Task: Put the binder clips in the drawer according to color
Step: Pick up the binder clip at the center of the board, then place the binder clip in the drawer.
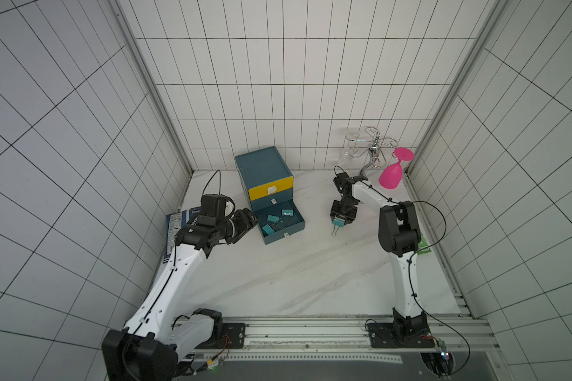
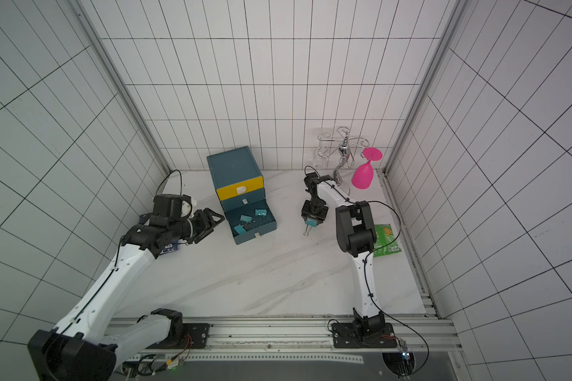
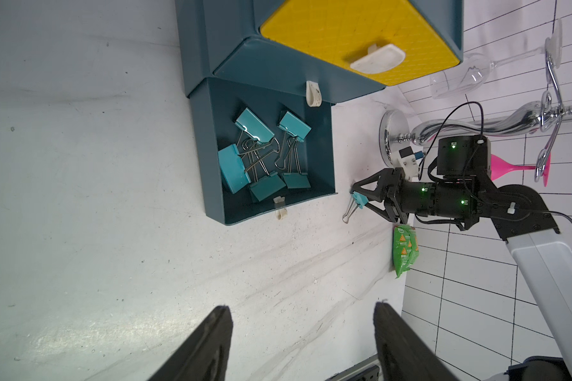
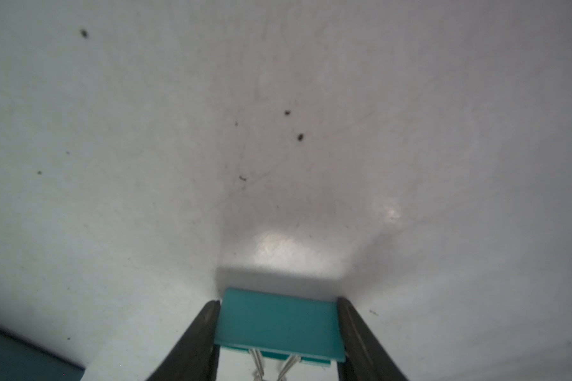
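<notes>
The drawer cabinet [image 1: 263, 165] [image 2: 233, 165] stands at the back, its yellow top drawer [image 3: 344, 29] closed and its bottom teal drawer [image 1: 286, 227] [image 3: 317, 148] pulled out. Several teal binder clips [image 1: 273, 219] [image 3: 255, 128] lie inside it. To its right, my right gripper [image 1: 338, 224] [image 4: 278, 301] points down at the table, shut on a teal binder clip [image 2: 310, 223] [image 3: 358, 199] [image 4: 278, 325], with the wire handles trailing toward the front. My left gripper [image 2: 217, 226] [image 3: 303, 308] hovers open and empty just left of the pulled-out drawer.
A chrome glass rack [image 1: 372, 148] with a pink glass [image 1: 392, 176] and a clear glass [image 3: 459, 77] stands at the back right. A green packet [image 2: 387, 239] lies by the right arm, and a dark blue packet [image 1: 175, 227] under the left arm.
</notes>
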Tool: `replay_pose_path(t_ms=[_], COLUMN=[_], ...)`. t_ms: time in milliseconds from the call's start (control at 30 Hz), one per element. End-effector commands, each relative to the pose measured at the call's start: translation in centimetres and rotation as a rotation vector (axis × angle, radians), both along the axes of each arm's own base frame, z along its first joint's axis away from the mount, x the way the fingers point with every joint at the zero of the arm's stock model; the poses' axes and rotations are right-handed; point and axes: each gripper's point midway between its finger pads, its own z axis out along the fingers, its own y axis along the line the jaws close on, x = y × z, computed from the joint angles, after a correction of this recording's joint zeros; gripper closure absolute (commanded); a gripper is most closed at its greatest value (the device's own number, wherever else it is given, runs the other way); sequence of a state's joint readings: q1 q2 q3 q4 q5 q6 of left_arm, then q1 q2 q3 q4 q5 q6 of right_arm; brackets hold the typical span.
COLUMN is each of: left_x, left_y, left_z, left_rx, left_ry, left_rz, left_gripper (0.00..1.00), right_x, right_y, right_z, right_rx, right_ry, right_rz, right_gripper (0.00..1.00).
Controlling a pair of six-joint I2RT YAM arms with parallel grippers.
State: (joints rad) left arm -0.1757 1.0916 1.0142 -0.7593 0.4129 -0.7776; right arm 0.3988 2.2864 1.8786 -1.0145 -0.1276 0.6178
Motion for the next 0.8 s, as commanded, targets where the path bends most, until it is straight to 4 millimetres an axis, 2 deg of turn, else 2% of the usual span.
replay_pose_path(t_ms=[0, 267, 400, 600, 767], left_x=[0.1, -0.5, -1.0, -2.2, -3.1], left_y=[0.0, -0.2, -0.4, -0.7, -0.6], left_z=[0.7, 0.1, -0.8, -2.6, -2.9], left_rx=[-0.004, -0.029, -0.053, -0.097, -0.12], left_ry=[-0.029, 0.013, 0.051, 0.126, 0.132], left_rz=[-0.004, 0.002, 0.007, 0.016, 0.036], left_gripper=[0.29, 0.3, 0.3, 0.31, 0.31], right_x=[-1.1, -2.8, -3.5, -4.1, -4.0], right_y=[-0.1, 0.4, 1.4, 5.3, 9.9], right_z=[0.8, 3.4, 4.8, 7.5, 10.2], right_rx=[0.026, 0.118, 0.2, 0.349, 0.443], right_ry=[0.011, -0.04, -0.066, -0.088, -0.114], right_rz=[-0.008, -0.005, -0.001, 0.045, 0.091], right_gripper=[0.54, 0.57, 0.57, 0.56, 0.55])
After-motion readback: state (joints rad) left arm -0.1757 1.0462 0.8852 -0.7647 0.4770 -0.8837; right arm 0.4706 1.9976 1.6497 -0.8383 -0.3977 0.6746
